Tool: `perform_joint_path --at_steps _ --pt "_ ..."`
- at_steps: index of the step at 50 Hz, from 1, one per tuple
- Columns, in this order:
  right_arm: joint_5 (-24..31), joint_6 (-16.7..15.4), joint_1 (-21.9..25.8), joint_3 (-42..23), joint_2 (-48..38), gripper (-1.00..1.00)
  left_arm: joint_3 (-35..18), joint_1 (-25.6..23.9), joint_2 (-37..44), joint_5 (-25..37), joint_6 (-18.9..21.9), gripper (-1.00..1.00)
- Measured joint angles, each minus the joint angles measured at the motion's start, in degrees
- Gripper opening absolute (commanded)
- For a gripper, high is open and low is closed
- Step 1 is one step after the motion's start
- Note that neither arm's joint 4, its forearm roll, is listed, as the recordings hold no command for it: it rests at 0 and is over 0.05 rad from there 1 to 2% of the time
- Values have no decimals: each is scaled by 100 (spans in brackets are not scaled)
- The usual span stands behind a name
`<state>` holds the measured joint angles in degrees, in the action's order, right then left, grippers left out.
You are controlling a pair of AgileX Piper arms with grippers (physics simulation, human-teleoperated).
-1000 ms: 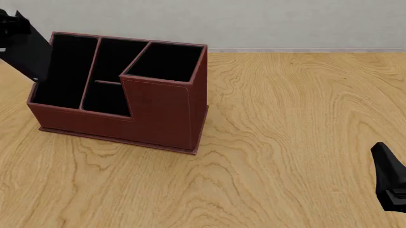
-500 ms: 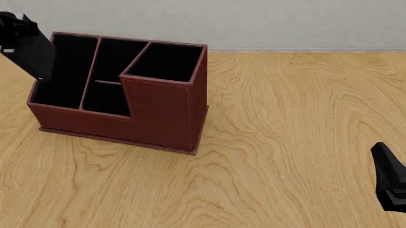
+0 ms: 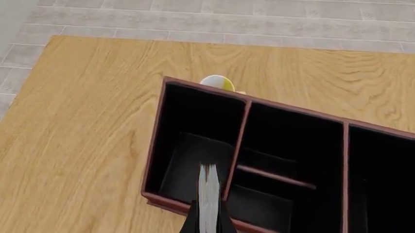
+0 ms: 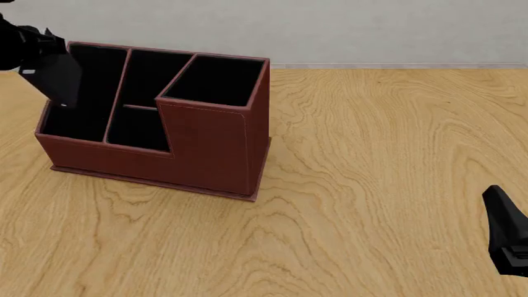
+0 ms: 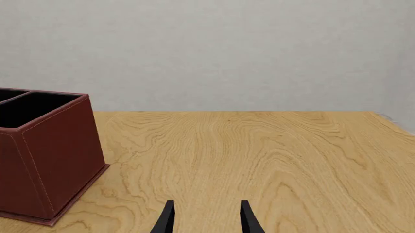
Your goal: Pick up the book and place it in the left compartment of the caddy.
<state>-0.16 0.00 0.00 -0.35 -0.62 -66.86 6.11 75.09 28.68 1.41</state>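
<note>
The reddish-brown caddy (image 4: 210,145) stands at the left of the table. My left gripper (image 4: 31,51) is shut on the small black book (image 4: 56,77), holding it tilted with its lower corner dipping into the long left compartment (image 4: 86,114). Seen from the left wrist, the book's pale page edge (image 3: 209,191) points down into that left compartment (image 3: 191,141) of the caddy (image 3: 150,160). My right gripper (image 4: 505,238) rests low at the right edge, far from the caddy. Its fingers (image 5: 167,218) stand apart with nothing between them.
A small yellow-and-white object (image 3: 218,82) peeks out on the table just behind the caddy's far wall. The caddy's tall square compartment (image 4: 212,80) rises on its right side. Bare wooden table (image 4: 387,154) stretches between the caddy and the right arm.
My left gripper has carried the book rightward and a little down, from beside the caddy's left wall to over the left compartment. The right arm has stayed put.
</note>
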Motion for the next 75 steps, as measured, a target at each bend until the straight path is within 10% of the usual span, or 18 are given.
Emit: perform_joint_path --at_steps 75 --pt "0 0 0 0 0 100 -767 215 1002 -304 103 -100"
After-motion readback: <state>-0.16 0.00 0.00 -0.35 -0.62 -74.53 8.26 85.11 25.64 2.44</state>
